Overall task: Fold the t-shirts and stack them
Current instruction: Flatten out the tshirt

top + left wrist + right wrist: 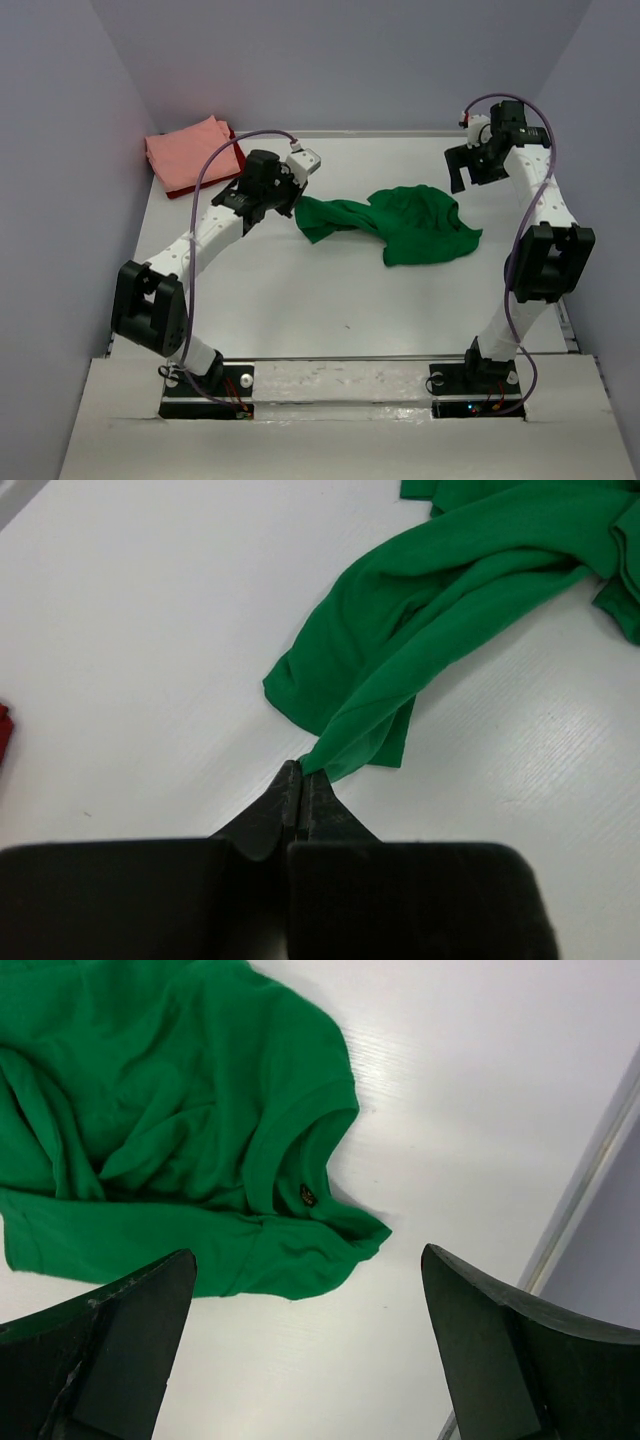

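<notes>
The bright green t-shirt (pixel 420 225) lies crumpled in the middle of the white table, one part drawn out to the left. My left gripper (pixel 290 200) is shut on the tip of that stretched part; in the left wrist view the jaws (pixel 302 772) pinch the green cloth (pixel 430 610). Above the shirt's far right side my right gripper (pixel 465 172) hangs open. Its wrist view shows the gripper (pixel 307 1253) with nothing between the fingers, over the shirt's collar and sleeve (pixel 180 1130). The folded salmon pink t-shirt (pixel 188 155) rests on the dark red one (pixel 239 152) at the back left.
Grey walls close the table in at the back and both sides. The table's right edge (pixel 590 1180) runs close beside my right gripper. A sliver of dark red cloth (pixel 4 735) shows at the left edge of the left wrist view.
</notes>
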